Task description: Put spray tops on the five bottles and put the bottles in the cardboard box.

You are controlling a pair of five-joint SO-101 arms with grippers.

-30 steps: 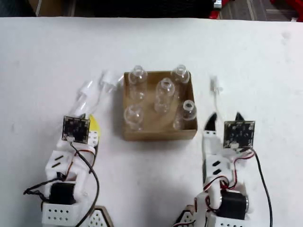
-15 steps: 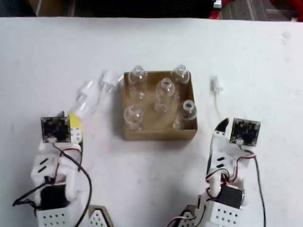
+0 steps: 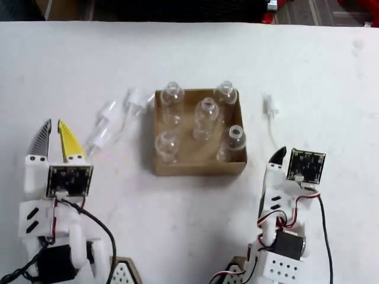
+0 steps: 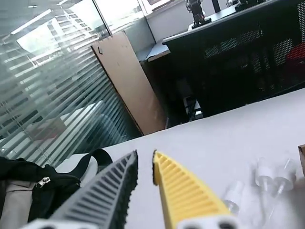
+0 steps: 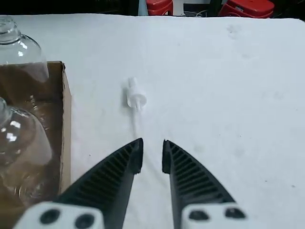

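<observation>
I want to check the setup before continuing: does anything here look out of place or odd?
Yes. The five bottles already stand in the cardboard box with bare necks, while the spray tops lie loose on the table: several beside the box on the left arm's side, one on the right arm's side.

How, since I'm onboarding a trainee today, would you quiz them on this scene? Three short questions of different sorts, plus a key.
1. True or false: all five bottles stand in the cardboard box.
2. The spray top ahead of the right gripper is: A) on a bottle, B) lying on the table, C) gripped.
3. Fill in: the left gripper has one grey finger and one ___ finger.
Key: 1 true; 2 B; 3 yellow.
</observation>
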